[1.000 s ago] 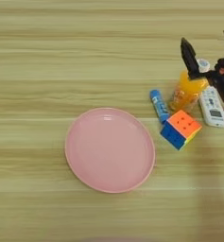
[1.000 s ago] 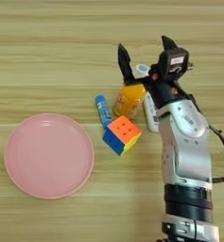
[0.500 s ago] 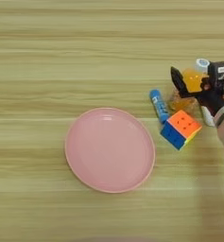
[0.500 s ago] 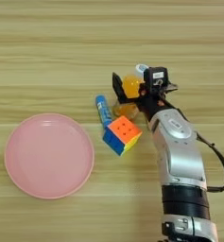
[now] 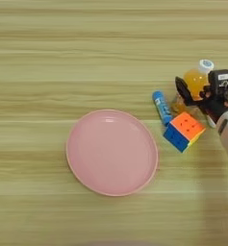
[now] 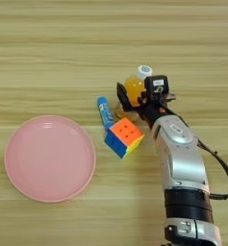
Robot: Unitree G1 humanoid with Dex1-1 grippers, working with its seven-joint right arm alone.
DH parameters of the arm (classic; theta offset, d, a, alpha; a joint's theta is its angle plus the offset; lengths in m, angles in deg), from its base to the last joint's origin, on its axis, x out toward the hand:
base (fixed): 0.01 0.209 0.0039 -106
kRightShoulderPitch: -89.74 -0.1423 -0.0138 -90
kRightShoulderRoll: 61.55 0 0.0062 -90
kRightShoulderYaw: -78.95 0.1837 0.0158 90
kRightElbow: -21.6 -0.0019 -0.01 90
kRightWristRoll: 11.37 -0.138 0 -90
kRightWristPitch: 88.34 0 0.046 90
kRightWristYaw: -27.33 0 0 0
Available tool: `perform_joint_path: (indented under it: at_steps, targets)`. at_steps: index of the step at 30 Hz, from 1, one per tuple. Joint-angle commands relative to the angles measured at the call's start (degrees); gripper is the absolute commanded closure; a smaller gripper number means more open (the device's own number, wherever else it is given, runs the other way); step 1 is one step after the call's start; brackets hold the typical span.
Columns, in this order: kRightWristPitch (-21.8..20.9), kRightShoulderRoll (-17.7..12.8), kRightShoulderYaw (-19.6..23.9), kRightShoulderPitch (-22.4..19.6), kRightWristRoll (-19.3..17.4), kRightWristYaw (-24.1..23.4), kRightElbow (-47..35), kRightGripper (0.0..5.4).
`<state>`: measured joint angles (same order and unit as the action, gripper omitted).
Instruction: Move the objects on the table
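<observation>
While its forearm [image 6: 180,163] reaches up from below, the gripper [image 6: 134,96] straddles the orange-juice bottle [image 6: 133,85], fingers apart

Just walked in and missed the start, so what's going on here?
The robot's right gripper is down at the juice bottle, its black fingers standing either side of the bottle's lower part. Whether they have actually closed on it is not clear. Just left of the bottle lies a short blue tube, with a small puzzle cube close in front of it. A pink plate sits on the table further left, with nothing on it.
</observation>
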<state>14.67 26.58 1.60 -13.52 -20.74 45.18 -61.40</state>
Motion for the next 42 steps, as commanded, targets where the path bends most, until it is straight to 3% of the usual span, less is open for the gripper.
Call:
perform_joint_path:
  at_steps: [1,5,11,17,30,38,42]
  targets:
    - [-1.9,-2.1,0.3,-4.0,0.3,-0.3,-2.2,1.49]
    - [-2.1,-2.0,0.3,-3.9,0.2,-0.2,-2.4,1.84]
    - [-3.2,-2.0,0.2,-3.8,0.1,0.3,-2.7,1.87]
    - [-9.0,-1.4,0.1,-3.4,0.2,0.9,-6.0,1.88]
    - [-15.9,1.7,-2.0,-0.4,-6.0,6.5,-20.2,1.88]
    - [-13.5,1.5,-5.1,3.3,-12.7,13.7,-26.6,1.88]
    - [-8.9,0.6,-6.5,5.3,-18.8,17.9,-29.9,1.88]
